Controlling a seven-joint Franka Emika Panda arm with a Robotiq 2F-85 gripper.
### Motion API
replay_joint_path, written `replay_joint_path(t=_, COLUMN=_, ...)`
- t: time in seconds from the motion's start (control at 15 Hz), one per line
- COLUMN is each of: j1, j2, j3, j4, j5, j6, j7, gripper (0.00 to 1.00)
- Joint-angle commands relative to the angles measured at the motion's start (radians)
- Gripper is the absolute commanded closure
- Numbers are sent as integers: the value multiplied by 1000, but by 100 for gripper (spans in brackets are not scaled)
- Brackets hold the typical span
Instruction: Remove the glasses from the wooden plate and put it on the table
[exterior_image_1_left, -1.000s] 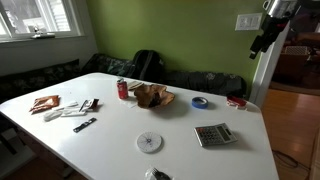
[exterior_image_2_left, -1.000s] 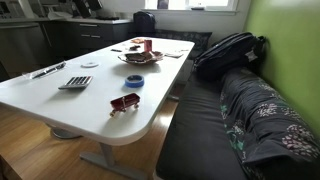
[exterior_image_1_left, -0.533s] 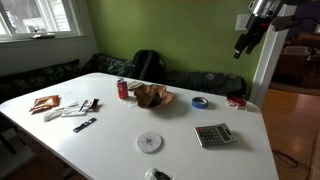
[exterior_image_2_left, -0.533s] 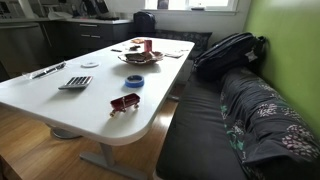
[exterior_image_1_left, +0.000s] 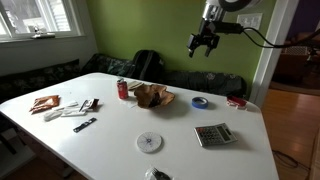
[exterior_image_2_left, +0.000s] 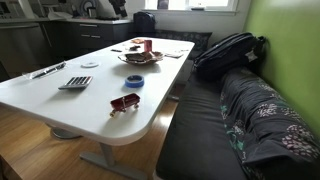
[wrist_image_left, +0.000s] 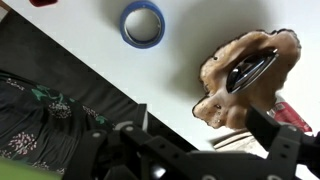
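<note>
Exterior view, window side. The arm (exterior_image_1_left: 213, 12) hangs high over the far edge of the counter (exterior_image_1_left: 120, 150), well above everything on it. The jaws point down, spread apart, with nothing between them. The wooden plate (exterior_image_1_left: 153, 97) sits near the far edge. A red can (exterior_image_1_left: 123, 89) is just beside it, on the side toward the window. The glasses are too small to make out here. A blue tape ring (exterior_image_1_left: 200, 102) lies farther along the same edge, and a red object (exterior_image_1_left: 236, 102) lies at the far corner past it. A calculator (exterior_image_1_left: 213, 135) and a white disc (exterior_image_1_left: 149, 142) lie nearer the front edge. A black backpack (exterior_image_1_left: 148, 65) rests on the bench behind the far edge.

Exterior view, bench side. The wooden plate (exterior_image_2_left: 138, 58) is toward the far end of the counter (exterior_image_2_left: 60, 100), close to the edge along the bench (exterior_image_2_left: 200, 120). The can (exterior_image_2_left: 147, 45) stands just behind it. The tape ring (exterior_image_2_left: 134, 80) lies near that edge and the red object (exterior_image_2_left: 125, 102) at the near corner. The calculator (exterior_image_2_left: 75, 82) lies near the opposite edge.

Wrist view, looking straight down. The jaws come in from the bottom, wide open and empty, well apart from the counter (wrist_image_left: 110, 55). The glasses (wrist_image_left: 250, 72) lie inside the wooden plate (wrist_image_left: 222, 102), dark frame slanted. The tape ring (wrist_image_left: 126, 24) lies apart from the plate, near the edge by the bench.
</note>
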Motion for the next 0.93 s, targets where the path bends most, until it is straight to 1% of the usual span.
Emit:
replay_joint_path(t=0.0, j1=34, j2=35, j3=-27, j4=36, j5=3, j6=-2, j7=10, gripper=0)
replay_joint_path(t=0.13, j1=39, j2=69, j3=-30, j4=67, j5=3, j6=-2, j7=16, gripper=0)
replay_joint_path(t=0.53, j1=38, j2=72, j3=-31, j4=75, j5=3, j6=-4, j7=16, gripper=0)
replay_joint_path(t=0.6, j1=40, j2=94, j3=-34, j4=90, j5=-6, j6=15, j7=35, gripper=0)
replay_joint_path(t=0.67, j1=50, j2=154, j3=-42, j4=142, j5=-14, j6=70, j7=88, gripper=0)
replay_joint_path(t=0.73, j1=58, j2=202, j3=-44, j4=185, j5=6, j6=101, j7=91, gripper=0)
replay_joint_path(t=0.8, j1=80, j2=267, j3=-66, j4=251, j5=-30, j6=129, j7=162, gripper=0)
replay_joint_path(t=0.87, j1=96, j2=328, j3=-73, j4=312, j5=-12, j6=138, j7=171, gripper=0)
